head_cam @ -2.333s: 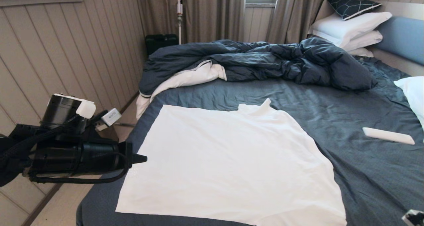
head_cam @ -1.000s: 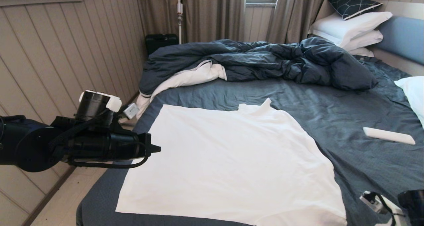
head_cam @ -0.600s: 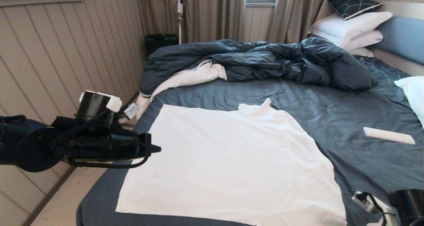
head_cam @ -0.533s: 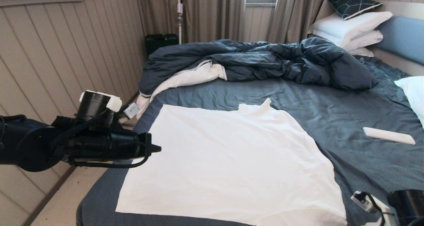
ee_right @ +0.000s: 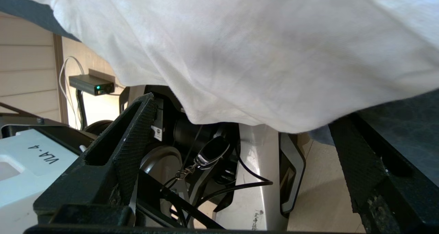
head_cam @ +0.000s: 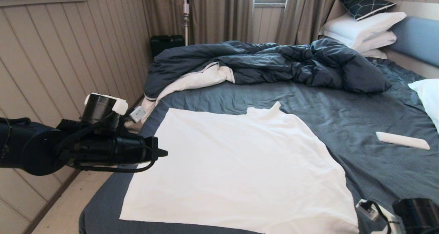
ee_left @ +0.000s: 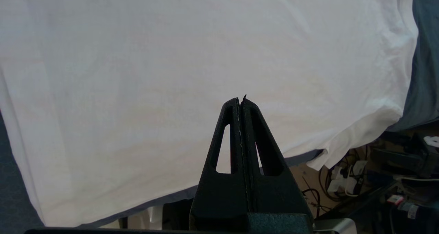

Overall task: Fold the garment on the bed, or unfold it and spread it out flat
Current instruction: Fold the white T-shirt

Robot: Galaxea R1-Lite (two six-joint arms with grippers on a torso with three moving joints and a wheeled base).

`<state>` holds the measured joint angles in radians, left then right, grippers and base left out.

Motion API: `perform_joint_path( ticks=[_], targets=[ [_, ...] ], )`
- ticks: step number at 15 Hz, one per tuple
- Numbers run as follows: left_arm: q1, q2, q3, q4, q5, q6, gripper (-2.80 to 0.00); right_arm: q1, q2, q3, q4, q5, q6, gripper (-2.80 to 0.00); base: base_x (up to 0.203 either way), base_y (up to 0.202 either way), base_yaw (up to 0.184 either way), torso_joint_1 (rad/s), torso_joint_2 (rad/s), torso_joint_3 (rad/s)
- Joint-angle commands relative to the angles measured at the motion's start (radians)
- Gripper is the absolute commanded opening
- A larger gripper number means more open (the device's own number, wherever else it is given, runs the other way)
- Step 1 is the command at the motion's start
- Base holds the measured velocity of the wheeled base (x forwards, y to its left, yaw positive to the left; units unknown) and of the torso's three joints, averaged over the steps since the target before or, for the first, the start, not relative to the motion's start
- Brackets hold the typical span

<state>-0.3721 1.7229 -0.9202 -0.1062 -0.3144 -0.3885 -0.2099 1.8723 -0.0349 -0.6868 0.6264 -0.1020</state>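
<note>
On the near half of the bed (head_cam: 343, 131), toward its left edge, the garment (head_cam: 236, 168) lies spread flat, neck piece pointing at the rumpled duvet (head_cam: 274, 64). The left gripper (head_cam: 164, 153) hovers over the garment's left edge, jaws pressed together, holding nothing. The right gripper (ee_right: 240, 158) sits below the near-right corner of the garment, jaws wide apart, empty. Panelled wall (head_cam: 51, 55) flanks the bed's left edge
</note>
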Motion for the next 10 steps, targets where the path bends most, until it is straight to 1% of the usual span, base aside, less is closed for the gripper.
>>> perform_joint_path(
  ticks=[1,4,5,10],
  targets=[
    [-0.001,0.002,0.001,-0.001,-0.002,-0.003,-2.80,0.006,0.002,0.000,-0.003,0.006,-0.001,0.00,0.000,0.000,0.000,0.000,0.00,0.000],
    [-0.001,0.003,0.001,-0.001,-0.003,-0.003,-2.80,0.004,0.005,-0.005,-0.003,0.006,-0.001,0.00,0.000,0.000,0.000,0.000,0.00,0.000],
    [-0.001,0.003,0.001,-0.001,-0.003,-0.003,-2.80,0.004,0.005,-0.003,-0.003,0.006,-0.001,-2.80,0.000,0.000,0.000,0.000,0.00,0.000],
    [0.000,0.014,0.001,-0.003,-0.003,-0.003,-2.80,0.006,0.002,0.016,-0.005,0.006,-0.013,-2.80,0.000,0.000,0.000,0.000,0.00,0.000]
  ],
)
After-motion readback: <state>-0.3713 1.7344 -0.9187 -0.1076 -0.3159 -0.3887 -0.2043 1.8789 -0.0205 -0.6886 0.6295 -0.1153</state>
